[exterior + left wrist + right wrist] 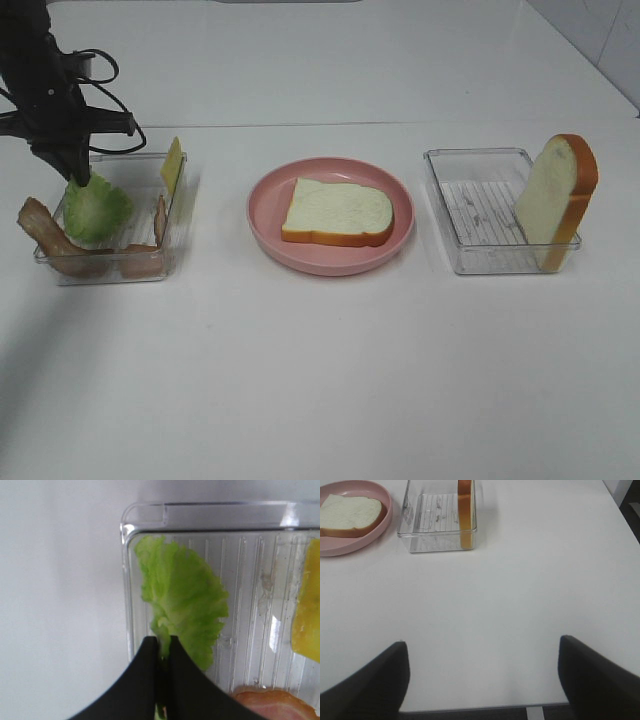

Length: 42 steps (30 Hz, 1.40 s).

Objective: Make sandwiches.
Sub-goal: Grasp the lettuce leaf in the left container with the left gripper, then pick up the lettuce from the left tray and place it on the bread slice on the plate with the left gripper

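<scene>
One bread slice (337, 212) with an orange-brown crust lies flat on the round pink plate (330, 265) at the centre. A second slice (557, 200) stands upright in the clear tray (470, 152) on the right. My left gripper (78, 178) is shut on the edge of a green lettuce leaf (97, 210) inside the left clear tray (130, 157). The left wrist view shows the gripper (164, 642) pinching the leaf (182, 600). My right gripper (482, 680) is open and empty over bare table. It does not show in the exterior high view.
The left tray also holds brown bacon strips (45, 235) and a yellow cheese square (172, 165) leaning on its far right wall. The right wrist view shows the plate (375, 537), flat slice (347, 512) and right tray (437, 545) far ahead of the gripper.
</scene>
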Each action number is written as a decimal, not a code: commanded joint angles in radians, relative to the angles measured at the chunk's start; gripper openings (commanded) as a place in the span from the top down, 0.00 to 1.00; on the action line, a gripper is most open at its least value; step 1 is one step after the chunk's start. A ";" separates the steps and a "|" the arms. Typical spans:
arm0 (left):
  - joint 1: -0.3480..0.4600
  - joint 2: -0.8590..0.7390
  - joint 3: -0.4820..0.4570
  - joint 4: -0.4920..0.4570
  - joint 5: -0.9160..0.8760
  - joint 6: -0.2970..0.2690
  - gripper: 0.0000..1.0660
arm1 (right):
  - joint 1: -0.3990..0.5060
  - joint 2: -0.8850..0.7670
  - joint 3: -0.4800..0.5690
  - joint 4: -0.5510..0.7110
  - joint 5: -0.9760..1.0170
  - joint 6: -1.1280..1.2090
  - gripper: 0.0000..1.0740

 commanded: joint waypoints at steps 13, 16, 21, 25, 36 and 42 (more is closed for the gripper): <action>-0.007 -0.180 -0.002 -0.041 0.091 -0.005 1.00 | -0.002 -0.021 0.003 0.002 -0.007 0.005 0.25; -0.007 -0.238 -0.002 -0.049 0.091 -0.007 1.00 | -0.002 -0.021 0.003 0.002 -0.007 0.005 0.25; -0.014 -0.344 -0.002 -0.108 0.090 0.004 1.00 | -0.002 -0.021 0.003 0.002 -0.007 0.005 0.25; -0.063 -0.425 -0.002 -0.153 0.077 0.016 1.00 | -0.002 -0.021 0.003 0.002 -0.007 0.005 0.25; -0.276 -0.395 -0.005 -0.422 -0.074 0.119 1.00 | -0.002 -0.021 0.003 0.002 -0.007 0.005 0.25; -0.325 -0.325 -0.036 -0.494 -0.091 0.172 1.00 | -0.002 -0.021 0.003 0.002 -0.007 0.005 0.25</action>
